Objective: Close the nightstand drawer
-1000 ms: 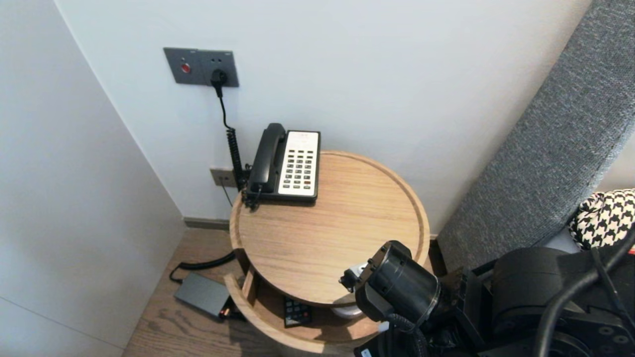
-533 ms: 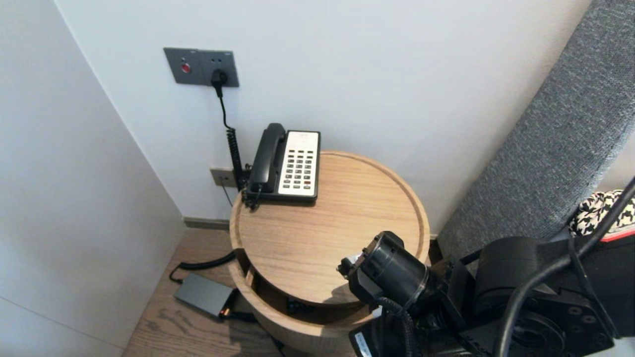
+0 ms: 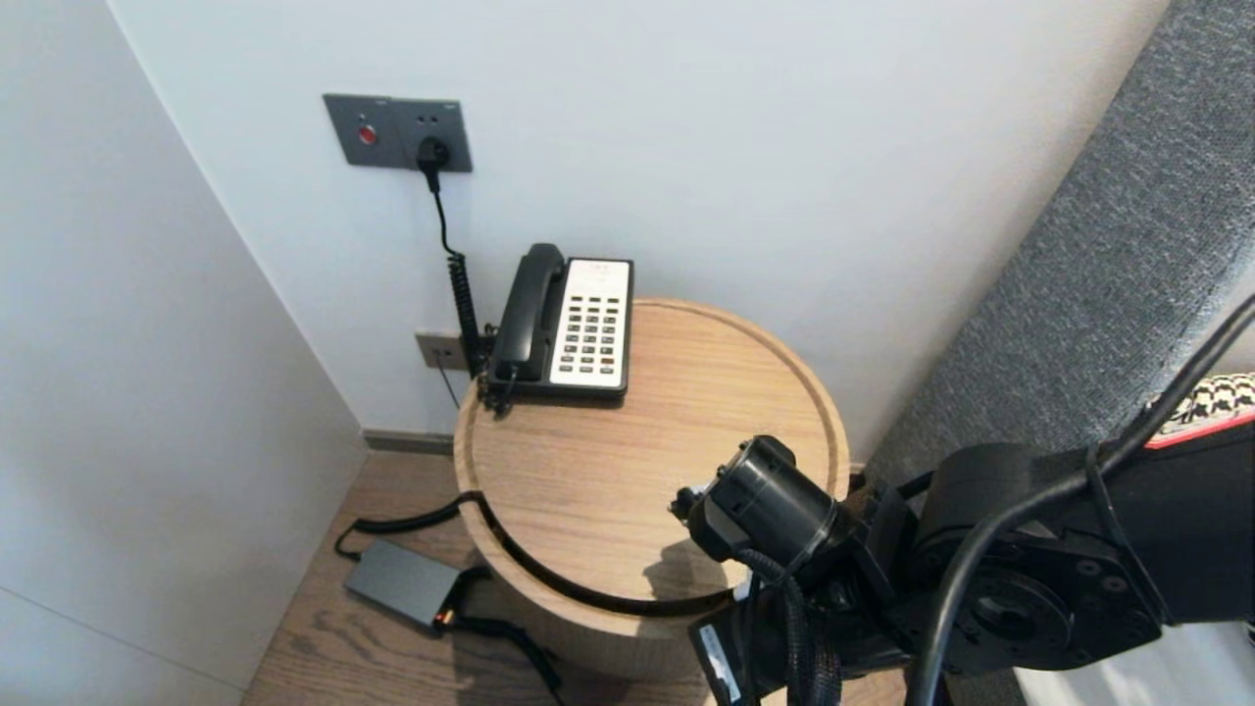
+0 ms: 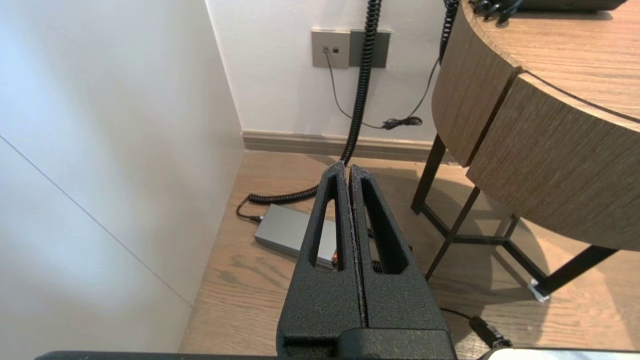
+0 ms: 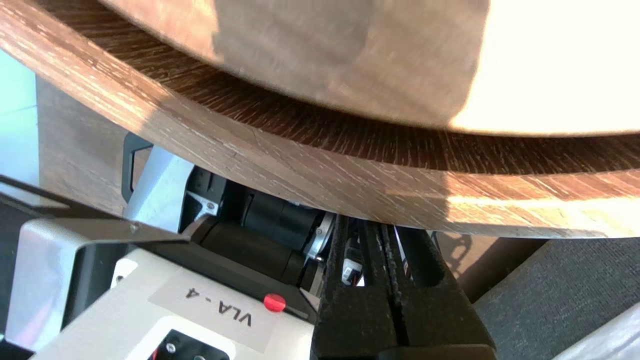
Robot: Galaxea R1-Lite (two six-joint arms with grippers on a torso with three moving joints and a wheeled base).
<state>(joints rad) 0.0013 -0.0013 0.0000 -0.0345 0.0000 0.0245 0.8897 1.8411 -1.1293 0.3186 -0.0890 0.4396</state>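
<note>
At the near edge of the round bedside table, the right arm [image 3: 1029,579] reached in from the robot's right, its wrist over the rim. Below that rim the right gripper [image 5: 372,225] had its fingers [image 5: 350,310] pressed flat together with nothing between them. Their tips ran up against the lower edge of the curved drawer front [image 5: 300,170]; whether they pushed on it could not be told. The robot's white base [image 5: 150,300] showed beneath the wood.

The left gripper [image 4: 346,167] hung parked low on the robot's left, well apart from the table. Its fingers [image 4: 385,295] were likewise closed on nothing and pointed over the wooden floor [image 4: 240,280] toward a grey power adapter [image 4: 285,230].

The curved drawer front sat under the tabletop [image 3: 608,471], following its round outline, with a thin dark crescent of gap between the two along the near side. Farther back, a black and white telephone [image 3: 569,324] stood at the far left of the tabletop, handset in its cradle. Behind it a coiled cable [image 3: 461,294] climbed the wall to a plug in the grey socket panel [image 3: 397,130]. A grey upholstered headboard [image 3: 1098,284] leaned along the right.
</note>
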